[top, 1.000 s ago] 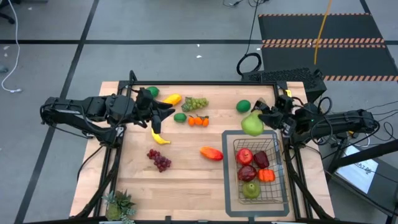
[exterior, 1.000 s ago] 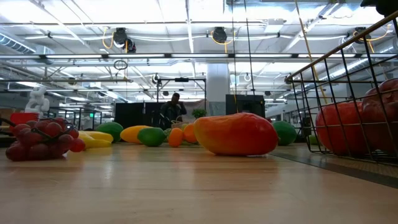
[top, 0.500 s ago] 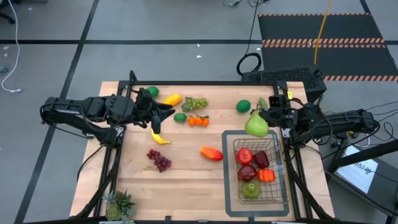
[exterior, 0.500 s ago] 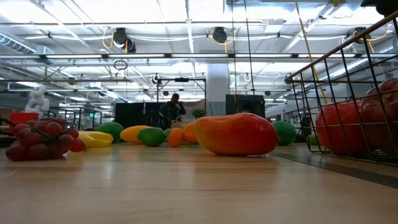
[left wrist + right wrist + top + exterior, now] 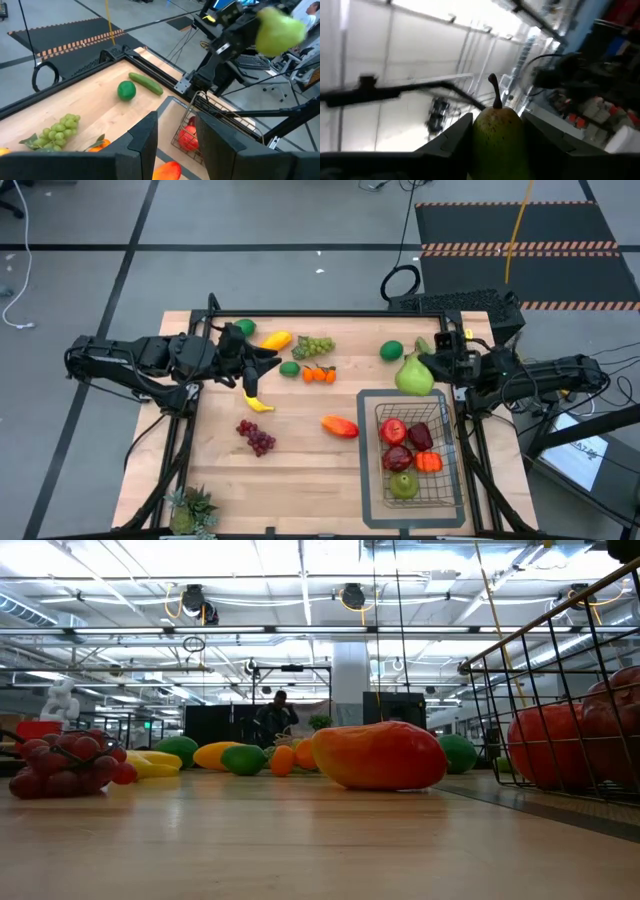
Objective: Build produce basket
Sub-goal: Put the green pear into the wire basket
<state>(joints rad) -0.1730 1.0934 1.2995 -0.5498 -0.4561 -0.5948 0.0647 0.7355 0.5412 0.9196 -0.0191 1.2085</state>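
pear (image 5: 498, 136): green, speckled, dark stem, wedged between the jaws
right gripper (image 5: 428, 370): clamped on pear
left gripper (image 5: 175, 142): narrow gap, empty

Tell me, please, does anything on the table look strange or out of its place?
No. A spiky green pineapple lies at the table's near left corner, and it is produce. The right gripper holds a green pear just outside the basket. Nothing looks spilled or damaged.
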